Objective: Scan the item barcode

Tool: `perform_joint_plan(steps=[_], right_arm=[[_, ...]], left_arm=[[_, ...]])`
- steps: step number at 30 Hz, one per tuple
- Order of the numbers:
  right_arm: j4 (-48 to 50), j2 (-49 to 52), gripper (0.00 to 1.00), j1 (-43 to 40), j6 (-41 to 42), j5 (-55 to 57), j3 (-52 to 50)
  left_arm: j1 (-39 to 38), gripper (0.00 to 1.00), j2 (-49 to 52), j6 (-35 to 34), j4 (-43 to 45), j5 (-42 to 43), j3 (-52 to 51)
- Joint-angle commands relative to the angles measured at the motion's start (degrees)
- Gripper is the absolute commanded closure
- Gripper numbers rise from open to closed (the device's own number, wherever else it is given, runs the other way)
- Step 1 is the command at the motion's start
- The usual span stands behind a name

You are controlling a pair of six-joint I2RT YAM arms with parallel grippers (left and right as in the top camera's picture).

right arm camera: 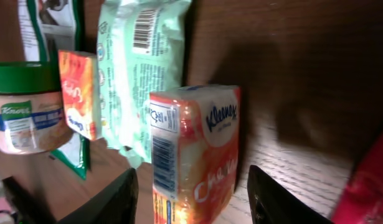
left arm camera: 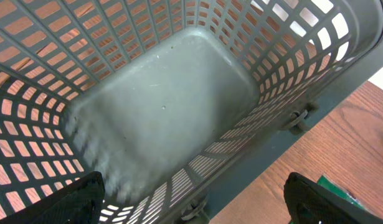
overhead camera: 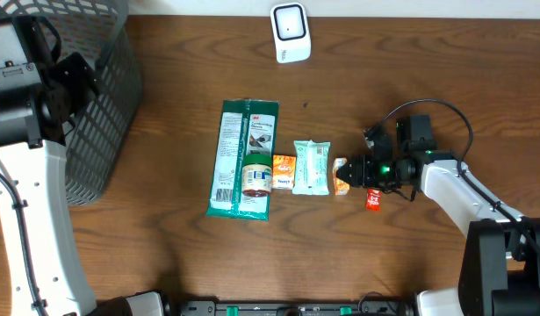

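Now one Kleenex pack (right arm camera: 197, 143) lies on the table (overhead camera: 164, 263) between the two fingers (right arm camera: 126, 199) of the right gripper (right arm camera: 192, 180), which stand apart with a slim gap on each side. Next to the pack in a row are one mint packet (overhead camera: 311, 167), one orange box (overhead camera: 284, 171) and one jar (overhead camera: 256, 175) on one green bag (overhead camera: 243, 132). One red packet (overhead camera: 373, 200) lies by the gripper. One scanner (overhead camera: 290, 33) sits well apart. The left gripper (left arm camera: 191, 186) hangs spread wide over one basket (left arm camera: 291, 74).

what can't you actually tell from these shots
- red item: tiny in the overhead view, cut off by the right wrist view's edge; label unreadable
- green package: the jar covers its lower part in the overhead view
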Motion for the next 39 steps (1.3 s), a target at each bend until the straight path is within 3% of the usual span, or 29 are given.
perform_joint_plan(steps=[1, 10, 19, 25, 32, 39], right_arm=[[0.3, 0.0, 0.49, 0.0, -0.8, -1.7, 0.0], [-0.6, -0.1, 0.49, -0.6, -2.0, -2.8, 1.5], [-17.7, -4.3, 0.44, -4.1, -7.8, -1.4, 17.9], [-22.7, -6.9, 0.41, -6.4, -7.9, 1.6, 21.9], [-21.2, -8.3, 0.35, -17.3, -2.2, 14.9, 21.8], [-21.2, -8.3, 0.28, -26.9, -1.6, 18.8, 21.2]], left_arm=[[0.3, 0.07, -0.1, 0.5, 0.0, -0.7, 0.3], [0.3, 0.07, -0.1, 0.5, 0.0, -0.7, 0.3], [0.3, 0.07, -0.1, 0.5, 0.0, -0.7, 0.3], [0.3, 0.08, -0.1, 0.5, 0.0, -0.7, 0.3], [0.3, 0.08, -0.1, 0.5, 0.0, -0.7, 0.3], [0.3, 0.08, -0.1, 0.5, 0.0, -0.7, 0.3]])
